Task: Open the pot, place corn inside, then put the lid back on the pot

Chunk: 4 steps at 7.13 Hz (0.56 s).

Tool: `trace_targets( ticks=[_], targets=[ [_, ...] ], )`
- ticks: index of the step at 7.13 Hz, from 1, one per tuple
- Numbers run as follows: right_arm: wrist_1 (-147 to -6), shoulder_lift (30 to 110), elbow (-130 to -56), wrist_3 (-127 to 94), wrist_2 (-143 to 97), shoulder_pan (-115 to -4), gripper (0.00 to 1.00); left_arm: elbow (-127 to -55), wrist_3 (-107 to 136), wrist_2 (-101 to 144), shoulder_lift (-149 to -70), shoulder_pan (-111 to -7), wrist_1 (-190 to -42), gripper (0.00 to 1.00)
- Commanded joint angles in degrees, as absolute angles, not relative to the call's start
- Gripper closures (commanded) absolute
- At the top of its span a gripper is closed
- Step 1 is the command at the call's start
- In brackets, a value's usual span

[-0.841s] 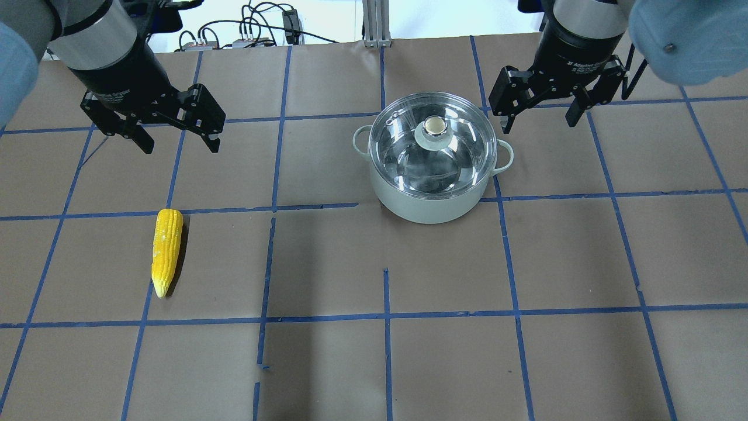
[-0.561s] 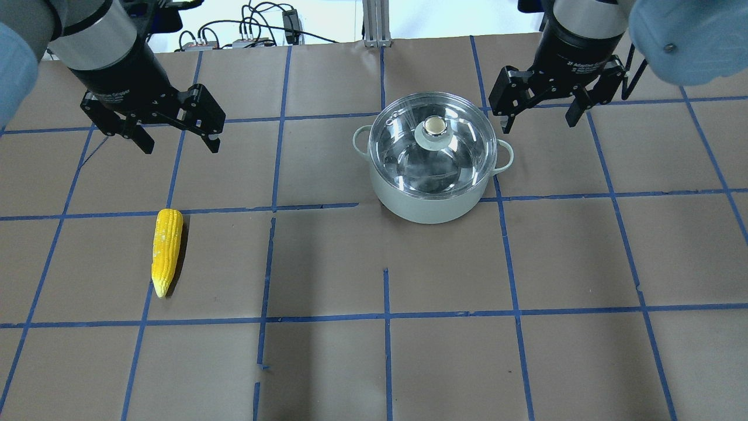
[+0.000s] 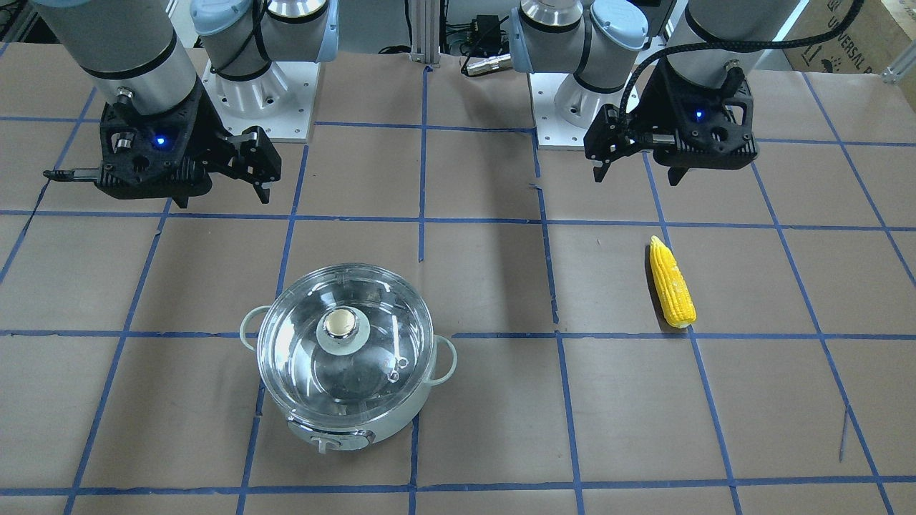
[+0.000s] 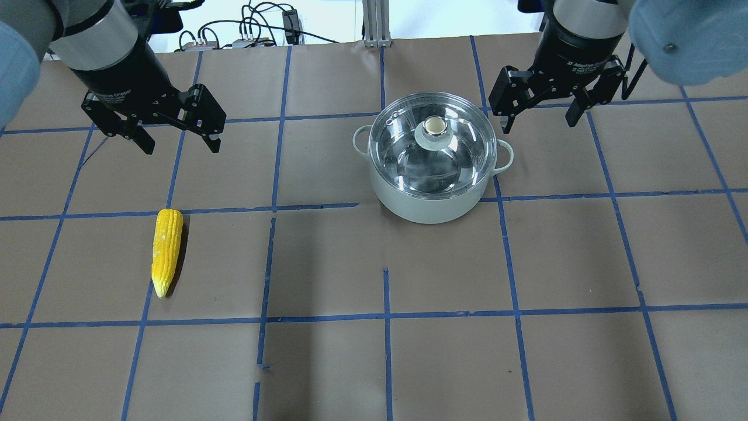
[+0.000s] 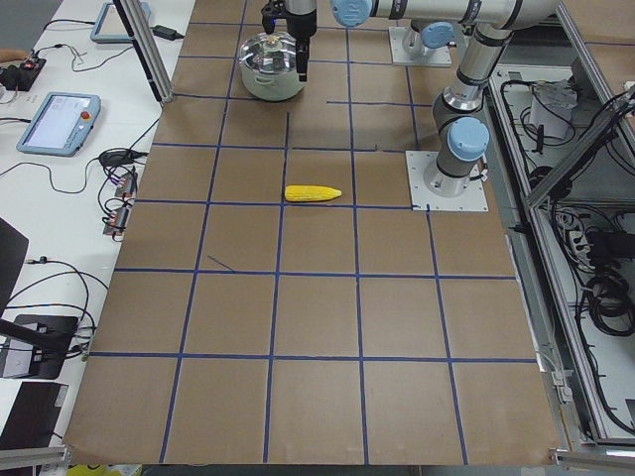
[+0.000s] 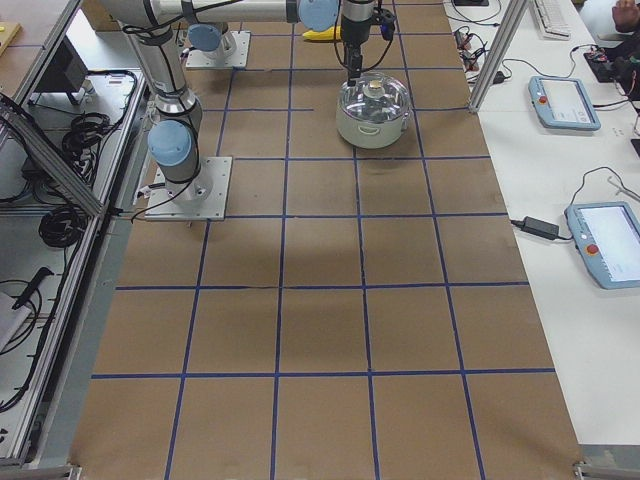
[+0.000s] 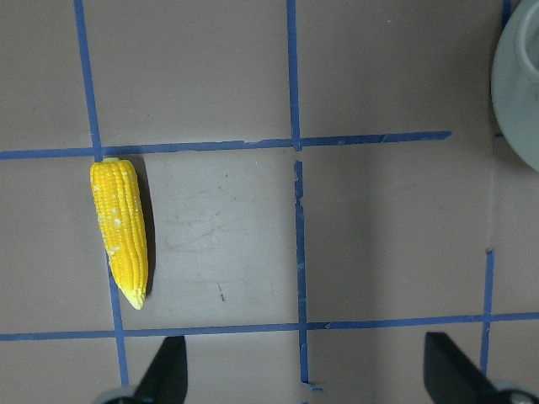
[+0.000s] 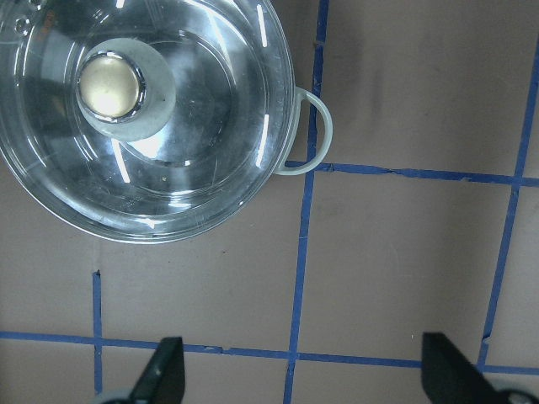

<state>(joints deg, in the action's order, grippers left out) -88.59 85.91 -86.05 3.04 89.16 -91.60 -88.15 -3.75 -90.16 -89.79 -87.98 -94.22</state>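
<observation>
The pale mint pot point(image 4: 429, 207) stands right of the table's middle with the clear glass lid point(image 4: 409, 164) on it and the beige knob point(image 4: 433, 124) on top. The yellow corn point(image 4: 166, 251) lies at the left, its tip toward the near edge. My left gripper point(image 4: 180, 145) is open and empty, above and behind the corn. My right gripper point(image 4: 540, 123) is open and empty, behind and to the right of the pot. The left wrist view shows the corn point(image 7: 122, 231) off to the left. The right wrist view shows the lid point(image 8: 194, 160) at upper left.
The brown table cover point(image 4: 385, 263) carries a grid of blue tape. Cables and an aluminium post point(image 4: 377, 23) sit at the far edge. The front-facing view shows the pot's control panel point(image 3: 330, 443) and both arm bases point(image 3: 250, 93).
</observation>
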Motion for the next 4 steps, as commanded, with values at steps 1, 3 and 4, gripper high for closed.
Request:
trace_targets(
  ticks=[1,3,4],
  targets=[
    [-89.29,86.04,-84.74,1.68,88.86,-91.93,0.0,-88.07,-3.6,-90.09,-90.0,-87.98,-94.13,0.0],
    [-89.47,83.69,-83.42,0.09,88.59,-93.5,0.0,-88.24,-3.69,-90.09,-90.0,-87.98,-94.22,0.0],
    [-89.56,81.24,-81.58,-2.09,88.59,-96.13,0.0,-88.42,-3.78,-90.09,-90.0,-87.98,-94.22,0.0]
  ],
)
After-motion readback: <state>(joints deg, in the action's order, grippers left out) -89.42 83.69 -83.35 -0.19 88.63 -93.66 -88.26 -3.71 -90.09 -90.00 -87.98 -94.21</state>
